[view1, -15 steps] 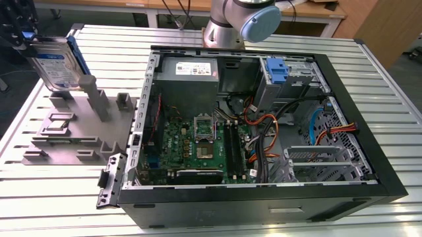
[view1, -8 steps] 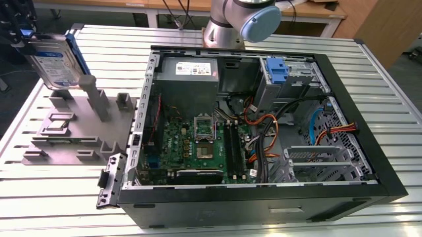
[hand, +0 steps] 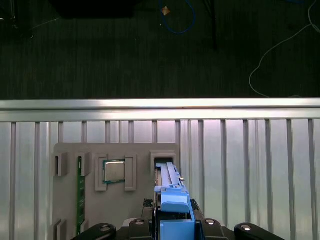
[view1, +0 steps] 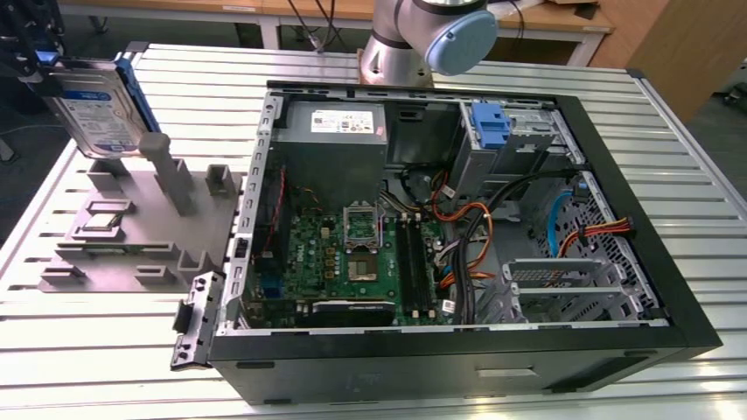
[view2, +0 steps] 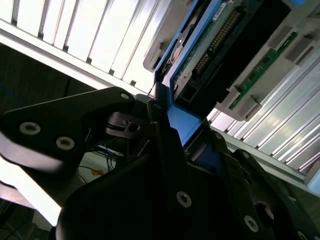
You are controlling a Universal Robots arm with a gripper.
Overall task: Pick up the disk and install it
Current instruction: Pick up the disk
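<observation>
The disk stands on edge at the exterior view's far left, its white-and-blue label facing the camera and its blue carrier bracket along one side. My gripper is shut on its upper end. The disk's lower end sits at a slot of the grey holder block; I cannot tell whether it has left the slot. In the first wrist view my gripper clamps the blue bracket, and the disk runs down to the slot. The second wrist view shows the disk's circuit-board side.
The open black computer case lies on the slatted metal table. It holds a motherboard, a grey power supply, a blue caddy and a metal drive cage. The holder block also carries a chip and a memory stick.
</observation>
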